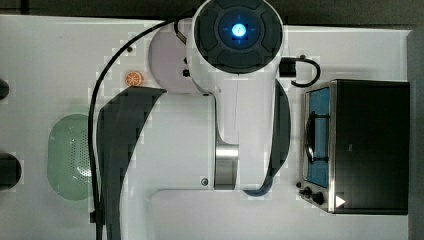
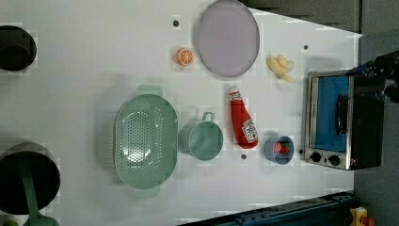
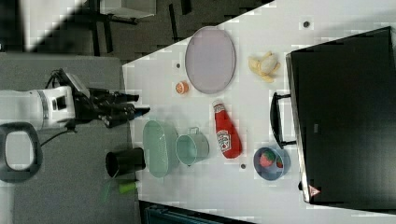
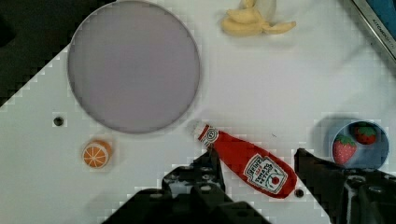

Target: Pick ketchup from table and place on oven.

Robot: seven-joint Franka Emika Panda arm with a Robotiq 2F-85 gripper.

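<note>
The white table (image 2: 94,70) is a broad flat top with a few small dark holes, and everything here rests on it. At the left view's right stands the oven (image 2: 346,120), a boxy black case with a silver front frame, bluish glass door, a dark handle and small knobs. Next in size is the pale green colander (image 2: 143,141), an oval perforated plastic basin with nothing in it, and then the flat round lilac plate (image 2: 228,37), bare and matte. Just beside the colander sits a green metal-look mug (image 2: 203,139) with a loop handle, its inside empty as far as the left view shows. The ketchup (image 2: 242,123) lies flat on the table between the mug and a small blue bowl (image 2: 278,149), touching neither; it is a smooth red squeeze bottle with a white label. Its long axis runs up and down in the left view, the white cap toward the plate and the wide base toward the bowl side. The blue bowl holds strawberries (image 4: 344,148), two of them in the wrist view. A peeled banana (image 2: 281,68) lies near the oven, and an orange slice (image 2: 185,56) lies beside the plate. In the wrist view the gripper (image 4: 259,175) hangs above the bottle with its black fingers (image 4: 205,172) spread apart, one each side of it.
</note>
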